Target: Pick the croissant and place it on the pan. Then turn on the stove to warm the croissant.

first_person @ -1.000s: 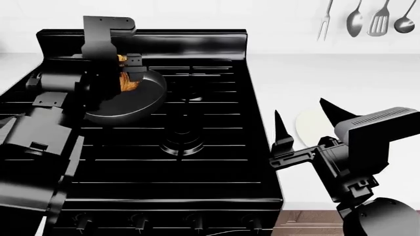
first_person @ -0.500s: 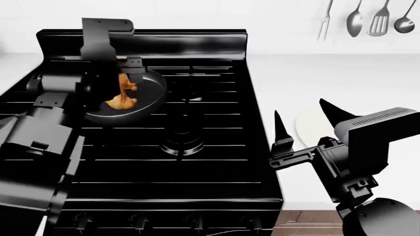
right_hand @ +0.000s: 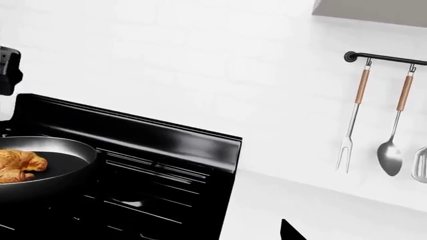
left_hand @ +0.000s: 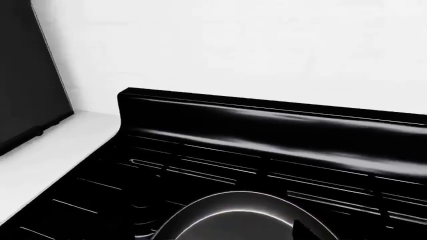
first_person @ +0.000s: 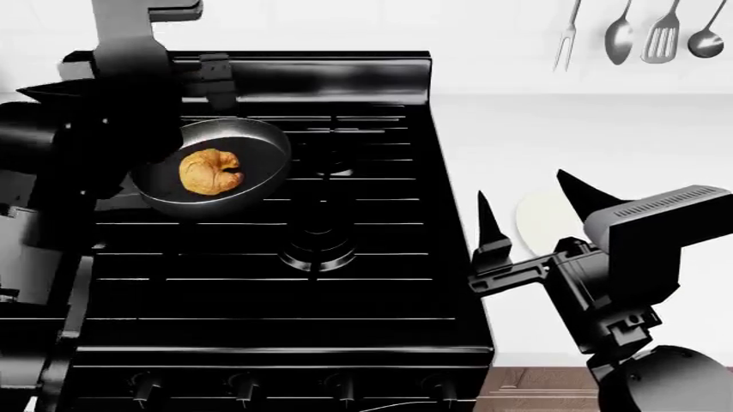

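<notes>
The left arm (first_person: pixel 81 146) hides the pan's handle and left hand.

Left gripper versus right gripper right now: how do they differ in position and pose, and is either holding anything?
The left gripper is raised over the stove's back left, above the pan that holds the croissant; the right gripper hangs off the stove's right edge, near the white plate. The right gripper's fingers are spread open, tips up; the left one's opening cannot be judged. Both are black, and neither holds anything visible.
</notes>
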You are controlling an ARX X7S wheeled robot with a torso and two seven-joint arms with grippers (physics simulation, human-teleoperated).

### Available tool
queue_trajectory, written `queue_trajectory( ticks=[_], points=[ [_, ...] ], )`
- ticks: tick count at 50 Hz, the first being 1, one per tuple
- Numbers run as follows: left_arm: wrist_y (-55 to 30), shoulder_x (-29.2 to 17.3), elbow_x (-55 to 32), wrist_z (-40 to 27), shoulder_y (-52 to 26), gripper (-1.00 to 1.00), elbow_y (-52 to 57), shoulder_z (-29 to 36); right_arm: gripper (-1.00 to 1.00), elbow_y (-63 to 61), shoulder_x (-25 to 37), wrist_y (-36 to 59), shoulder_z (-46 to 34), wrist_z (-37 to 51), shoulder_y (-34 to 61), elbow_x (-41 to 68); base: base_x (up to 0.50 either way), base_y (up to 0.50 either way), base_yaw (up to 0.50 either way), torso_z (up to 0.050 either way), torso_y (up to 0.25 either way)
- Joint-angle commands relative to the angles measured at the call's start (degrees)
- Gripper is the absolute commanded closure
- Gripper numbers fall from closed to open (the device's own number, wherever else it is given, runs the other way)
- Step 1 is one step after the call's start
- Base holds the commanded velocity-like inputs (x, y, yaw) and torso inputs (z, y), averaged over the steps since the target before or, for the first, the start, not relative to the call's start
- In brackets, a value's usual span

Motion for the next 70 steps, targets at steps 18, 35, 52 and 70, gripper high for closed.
queue_trajectory(
  ticks=[18,35,52,70],
  points=[
    [-9.85,-15.50,-14.31,-16.81,21.53,-1.00,55.11,-6.82,-1.00,-3.58,-0.69,1.97,1.05,2.00,0.86,2.79,0.00,0.00,0.00,0.000,0.000],
    [-9.82,-20.24,-20.71,-21.38,31.24,-1.00,68.74,-10.10,-1.00,-4.90,-0.55,2.48,1.28,2.98,1.51,3.61,0.00,0.00,0.00,0.000,0.000],
    [-8.17,-20.44,-19.50,-19.76,33.10,-1.00,69.25,-9.36,-1.00,-6.08,1.08,1.37,-0.66,3.38,1.39,1.42,0.00,0.00,0.00,0.000,0.000],
    [-9.52,-20.28,-21.00,-20.97,31.40,-1.00,70.43,-8.87,-1.00,-5.93,1.14,1.18,-0.39,3.79,1.15,2.13,-0.10,0.45,0.00,0.000,0.000]
  ],
)
